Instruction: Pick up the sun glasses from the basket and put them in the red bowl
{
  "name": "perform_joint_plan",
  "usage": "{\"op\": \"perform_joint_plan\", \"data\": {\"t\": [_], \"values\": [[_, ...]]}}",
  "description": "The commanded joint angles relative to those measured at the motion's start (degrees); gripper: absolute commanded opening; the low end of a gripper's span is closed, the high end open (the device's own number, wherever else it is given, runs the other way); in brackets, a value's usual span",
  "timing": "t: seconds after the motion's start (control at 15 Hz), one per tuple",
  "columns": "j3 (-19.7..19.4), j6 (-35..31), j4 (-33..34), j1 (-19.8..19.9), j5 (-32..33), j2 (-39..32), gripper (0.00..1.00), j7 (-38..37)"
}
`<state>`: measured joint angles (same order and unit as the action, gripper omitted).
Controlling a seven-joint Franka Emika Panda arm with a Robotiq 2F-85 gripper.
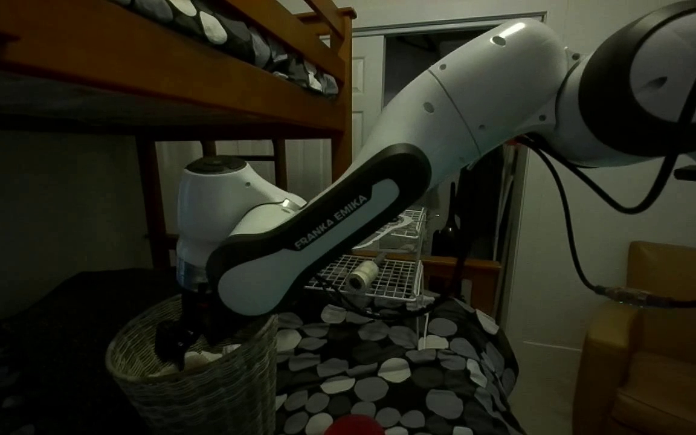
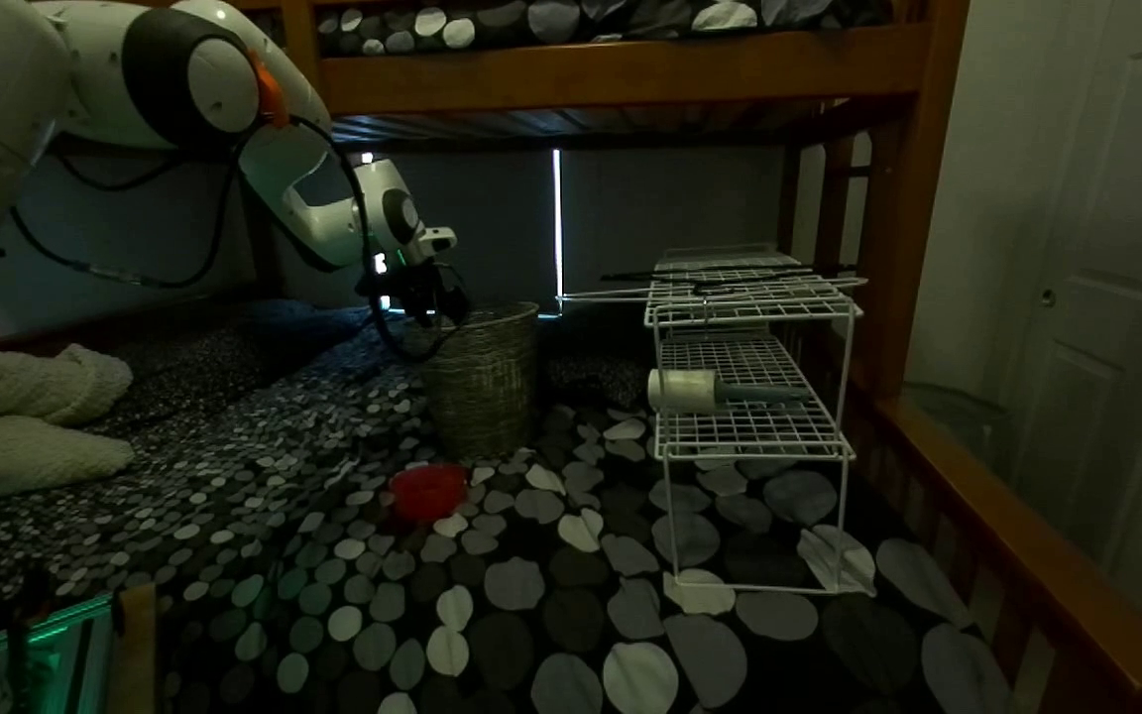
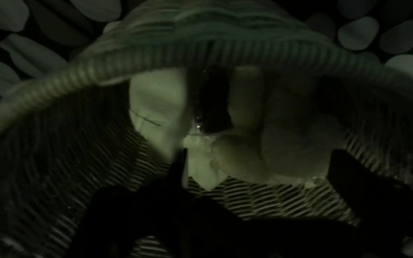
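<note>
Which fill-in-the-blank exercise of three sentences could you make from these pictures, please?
The small round bowl is ____ in colour.
Between open and shut, the black two-fingered gripper is ____.
Of the round beige wicker basket and the white wire rack, only the ____ bears the white cylinder.
Missing: red; open; rack.

Dim feed everywhere, and the wrist view is the murkiest I've got.
In an exterior view my brightest spot is a thin vertical slit of light (image 2: 557,228) at the back, with a green glow (image 2: 60,625) low in a corner. I see a streak of glare (image 1: 511,30) on the arm (image 1: 463,109). From the wrist, the gripper (image 3: 258,159) is black silhouette, the basket (image 3: 213,53) greenish, its pale contents (image 3: 296,150) soft (blocky in one patch).
</note>
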<state>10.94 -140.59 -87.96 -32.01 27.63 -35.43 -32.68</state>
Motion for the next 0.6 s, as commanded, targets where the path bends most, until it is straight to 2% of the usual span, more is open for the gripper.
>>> {"op": "perform_joint_plan", "data": {"t": [0.0, 0.33, 0.4, 0.53], "values": [[-2.7, 5.1, 8.8, -3.5, -4.3, -7.0, 1.00, 2.8], [-7.6, 12.5, 18.9, -6.3, -5.9, -15.2, 0.98, 1.8], [-8.2, 13.9, 20.8, -6.6, -6.3, -16.9, 0.73, 1.9], [-9.2, 16.7, 23.7, -7.1, -6.7, -19.2, 0.72, 1.8]]}}
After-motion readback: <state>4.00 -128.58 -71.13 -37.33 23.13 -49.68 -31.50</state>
